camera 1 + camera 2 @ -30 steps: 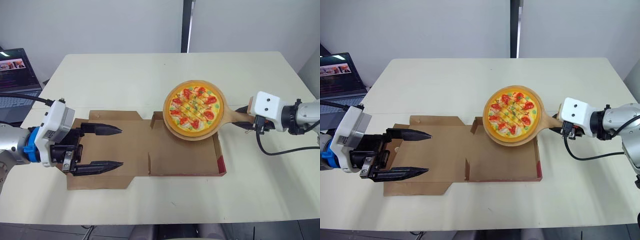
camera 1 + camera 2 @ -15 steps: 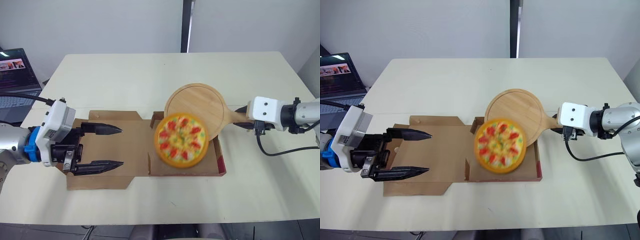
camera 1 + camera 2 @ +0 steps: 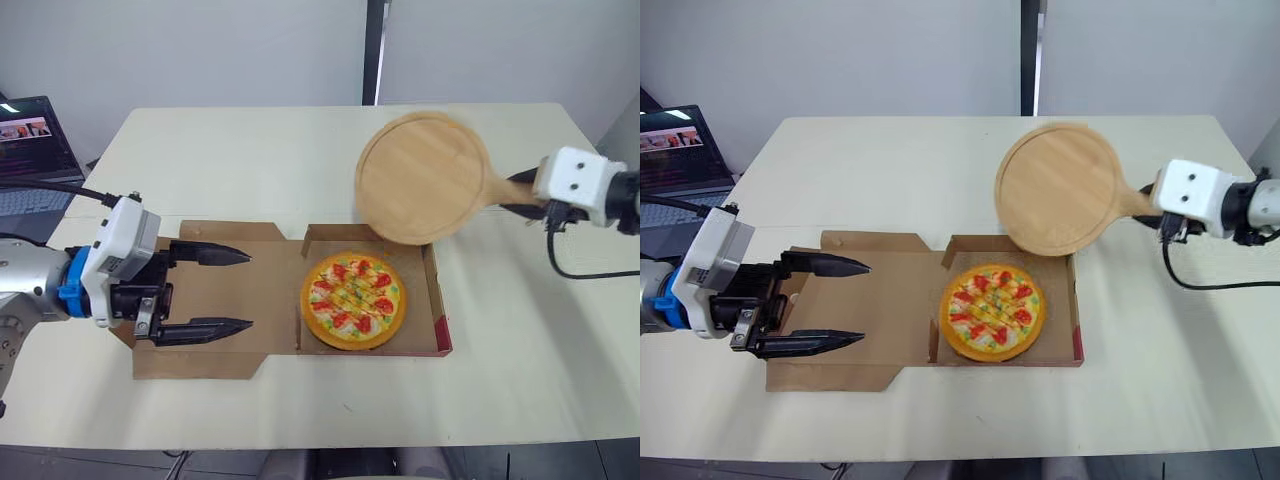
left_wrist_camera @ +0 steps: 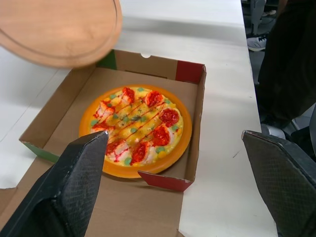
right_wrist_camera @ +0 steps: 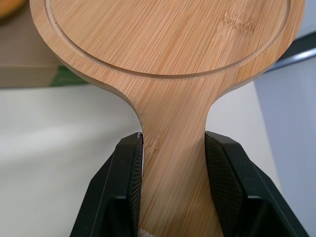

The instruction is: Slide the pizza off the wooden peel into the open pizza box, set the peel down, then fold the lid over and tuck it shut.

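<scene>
Since the pizza [image 3: 352, 300] lies flat inside the pizza box [image 3: 437, 300], the sliding step looks done. The right gripper [image 5: 174, 140] pinches the wooden peel [image 3: 420, 175] by its handle, aloft beyond the box; setting it on the table [image 3: 250, 160] comes next. The left gripper [image 3: 246, 290] hovers spread over the flat lid [image 3: 270, 300].

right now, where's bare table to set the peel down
Bare table lies right of the box, out to the right edge, and along the far side behind the box. The left is crowded: the flat lid with the open left pincer over it. The box holds the pizza.
</scene>
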